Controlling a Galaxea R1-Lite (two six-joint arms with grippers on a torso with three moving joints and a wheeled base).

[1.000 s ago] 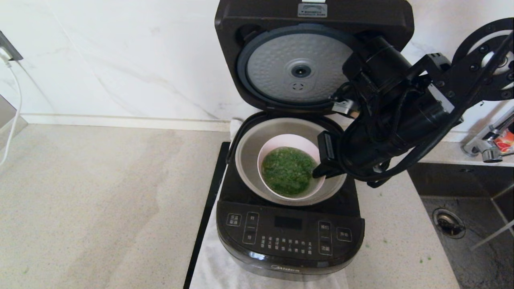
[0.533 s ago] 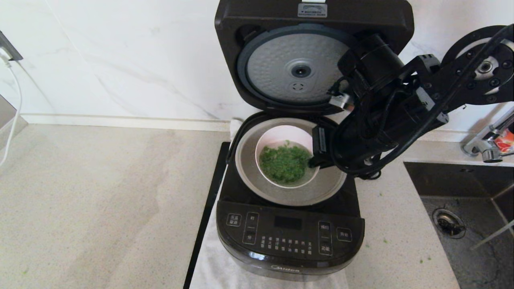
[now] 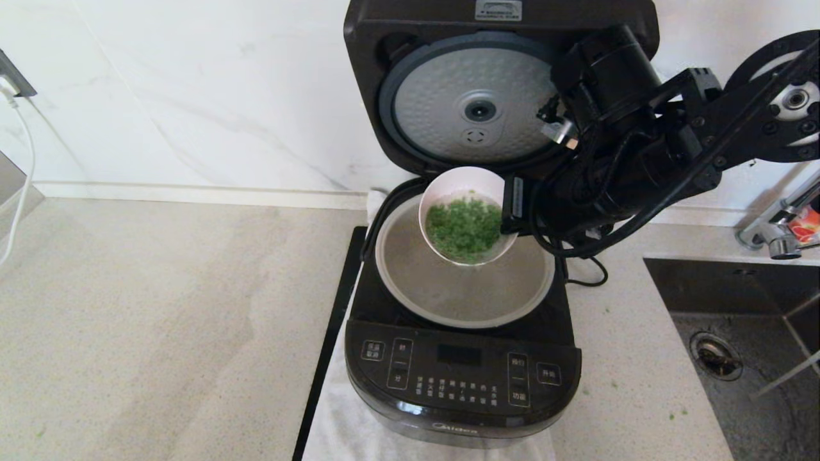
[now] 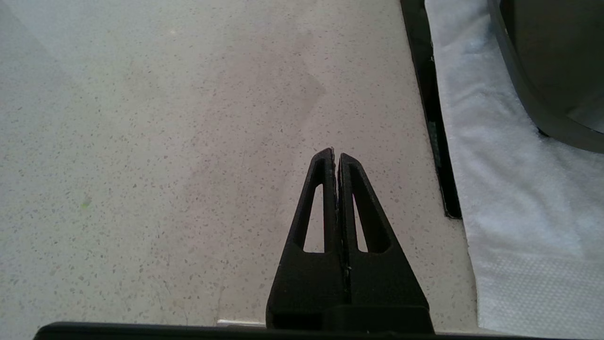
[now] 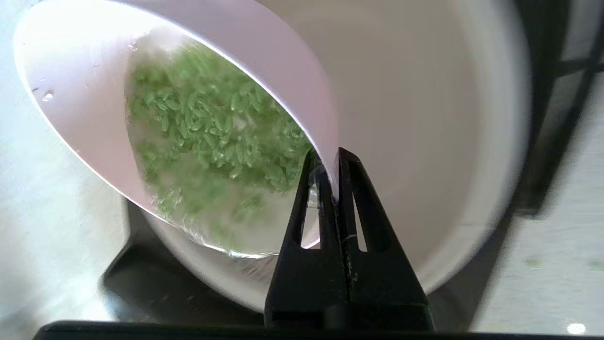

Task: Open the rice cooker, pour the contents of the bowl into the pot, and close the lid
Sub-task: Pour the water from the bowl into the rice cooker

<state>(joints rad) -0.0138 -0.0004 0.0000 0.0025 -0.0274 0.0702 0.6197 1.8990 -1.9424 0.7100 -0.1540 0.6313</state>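
Right gripper: clamped on bowl rim, tilted above pot; lid upright behind. Left gripper: closed, empty, over bare bench.

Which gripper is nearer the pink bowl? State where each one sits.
Right. The right gripper is clamped on the bowl's rim above the pot. The left gripper is shut over the countertop, beside the rice cooker.

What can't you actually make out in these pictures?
- Head view: the right gripper pinching the bowl is mostly hidden behind its own arm.
- Head view: the panel labels on the rice cooker are too small to read.
- Right wrist view: the greens are blurred; the pot bottom is hidden by the bowl.
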